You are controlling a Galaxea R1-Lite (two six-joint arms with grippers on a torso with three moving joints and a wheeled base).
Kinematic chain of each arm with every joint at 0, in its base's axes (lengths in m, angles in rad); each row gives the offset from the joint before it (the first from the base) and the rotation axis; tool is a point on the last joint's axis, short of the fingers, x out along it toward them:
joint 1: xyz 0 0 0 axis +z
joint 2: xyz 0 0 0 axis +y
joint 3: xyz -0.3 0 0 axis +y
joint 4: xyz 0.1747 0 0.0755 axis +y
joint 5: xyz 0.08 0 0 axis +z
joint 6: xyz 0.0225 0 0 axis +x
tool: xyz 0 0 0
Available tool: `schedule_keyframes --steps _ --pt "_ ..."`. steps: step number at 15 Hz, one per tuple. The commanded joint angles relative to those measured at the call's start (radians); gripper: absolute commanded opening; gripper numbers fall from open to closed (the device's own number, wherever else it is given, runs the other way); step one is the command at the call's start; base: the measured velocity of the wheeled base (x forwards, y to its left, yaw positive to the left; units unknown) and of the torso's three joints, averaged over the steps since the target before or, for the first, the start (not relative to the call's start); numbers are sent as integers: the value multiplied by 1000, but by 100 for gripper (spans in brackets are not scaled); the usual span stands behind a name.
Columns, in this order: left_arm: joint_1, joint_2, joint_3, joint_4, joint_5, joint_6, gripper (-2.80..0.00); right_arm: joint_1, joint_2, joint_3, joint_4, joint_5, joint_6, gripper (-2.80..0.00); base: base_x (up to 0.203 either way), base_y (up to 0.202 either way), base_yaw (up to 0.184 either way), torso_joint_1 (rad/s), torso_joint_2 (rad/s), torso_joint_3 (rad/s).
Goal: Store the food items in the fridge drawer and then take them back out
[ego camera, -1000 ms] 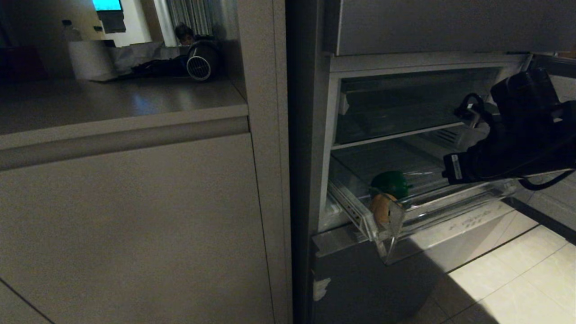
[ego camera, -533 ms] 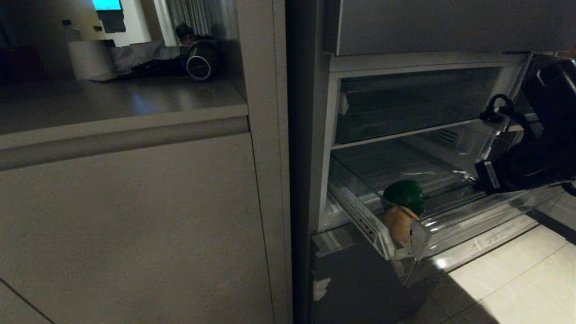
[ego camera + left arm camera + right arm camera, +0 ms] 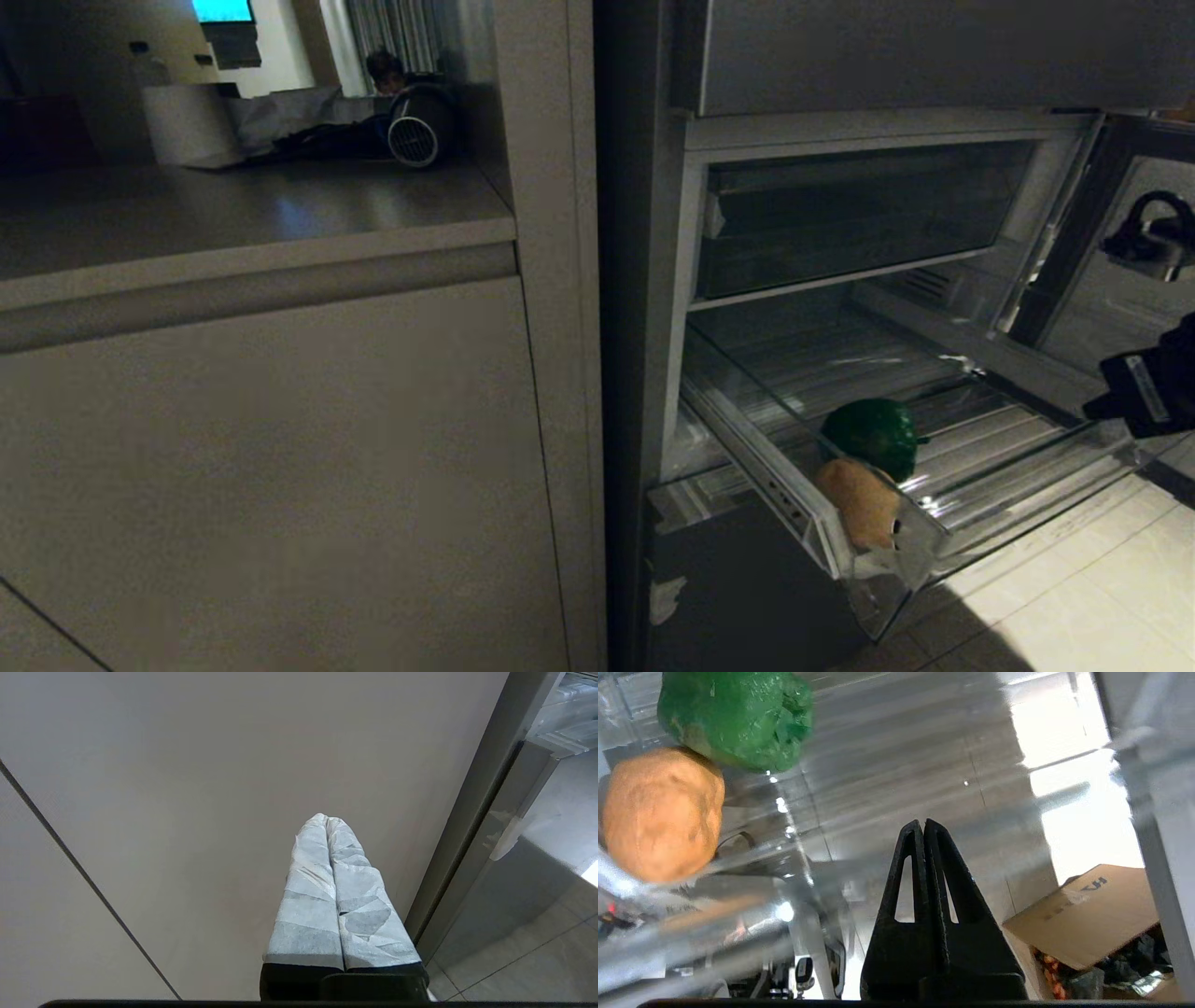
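Note:
The fridge drawer [image 3: 1022, 487], a clear plastic bin, stands pulled well out of the fridge. At its front left corner lies a tan potato [image 3: 861, 504] [image 3: 661, 812], with a green lumpy food item [image 3: 874, 437] [image 3: 735, 716] touching it just behind. My right arm [image 3: 1150, 392] is at the drawer's right end. Its right gripper [image 3: 923, 823] is shut and holds nothing, with its black tips over the drawer's clear floor [image 3: 901, 756]. I cannot tell whether they touch the drawer. My left gripper [image 3: 327, 819] is parked and shut, its wrapped fingers facing a cabinet panel.
A beige cabinet front [image 3: 187, 788] and countertop [image 3: 233, 224] flank the fridge on the left. A dark upper bin [image 3: 840, 215] sits above the drawer. Pale floor tiles [image 3: 1074, 588] lie below. A cardboard box [image 3: 1087, 910] shows through the drawer.
The drawer has slid out of the fridge, carrying the potato and the green item with it. My right arm has drawn back to the right edge of the head view.

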Motion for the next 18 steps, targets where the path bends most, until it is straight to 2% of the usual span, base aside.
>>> schedule_keyframes --steps 1,4,9,15,18 --pt "0 2 0 0 0 0 -280 -4 -44 5 -6 31 6 -280 0 0 0 0 0 0" --pt "0 1 0 0 0 0 -280 -2 -90 13 -97 81 13 -280 0 0 0 0 0 0" --pt "0 1 0 0 0 0 -280 7 -149 5 -108 117 10 -280 0 0 0 0 0 0" --pt "0 0 0 0 0 0 -280 20 115 -157 -126 186 20 -280 0 0 0 0 0 0" --pt "0 1 0 0 0 0 -280 82 238 -234 -126 207 20 -280 0 0 0 0 0 0"
